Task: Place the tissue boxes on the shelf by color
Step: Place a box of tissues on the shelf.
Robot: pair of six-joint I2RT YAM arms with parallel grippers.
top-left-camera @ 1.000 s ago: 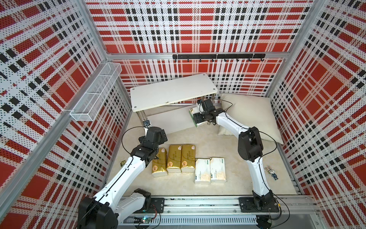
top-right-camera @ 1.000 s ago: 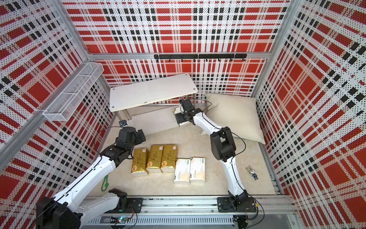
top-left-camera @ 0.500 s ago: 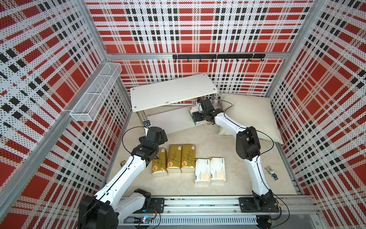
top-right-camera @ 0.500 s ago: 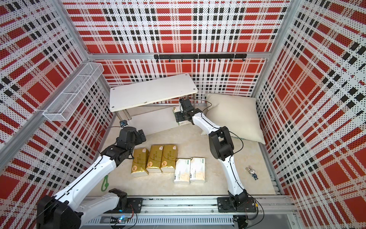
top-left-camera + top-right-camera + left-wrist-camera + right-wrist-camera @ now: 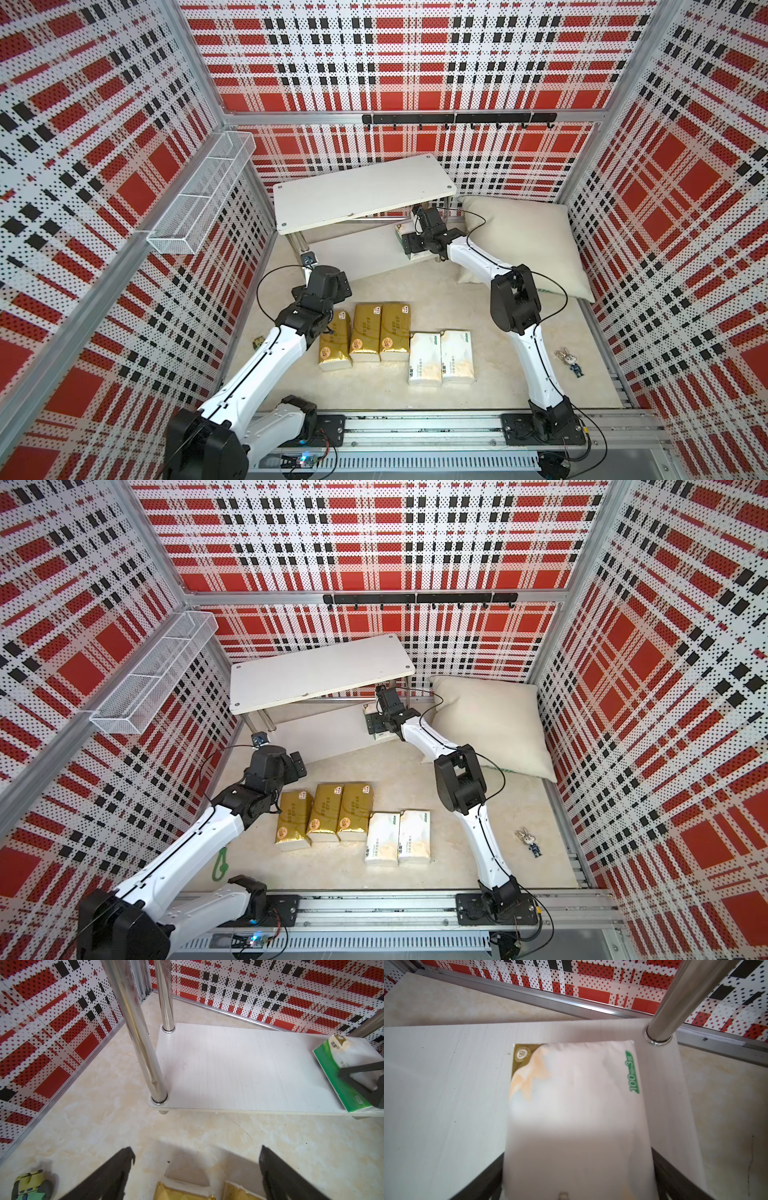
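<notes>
The shelf point(image 5: 361, 195) is seen at about 12 o'clock on the floor in both top views, its upper board bare. One white tissue pack point(image 5: 575, 1109) lies flat on the lower board point(image 5: 239, 1068), at the end near a chrome leg point(image 5: 675, 1001) — the end toward the cream pillow point(image 5: 523, 241) at 2 o'clock. The right gripper point(image 5: 409, 245) is placed at this pack under the upper board; in the right wrist view its fingers point(image 5: 483, 1180) are seen spread along both long sides of the pack, and whether they touch it cannot be told. Near the centre of the floor, three gold tissue packs point(image 5: 365, 334) are laid side by side, touching, with two white tissue packs point(image 5: 440, 357) just beside them toward 4 o'clock. The left gripper point(image 5: 195, 1169) is held above the floor at about 11 o'clock of the gold row, its fingers point(image 5: 116, 1169) spread wide and nothing between them — the ends of two gold packs show below it in the left wrist view. A small bunny keychain point(image 5: 570, 361) lies at 4 o'clock, well apart from the packs. A wire-mesh basket point(image 5: 199, 208) is fixed on the wall at 10 o'clock.
</notes>
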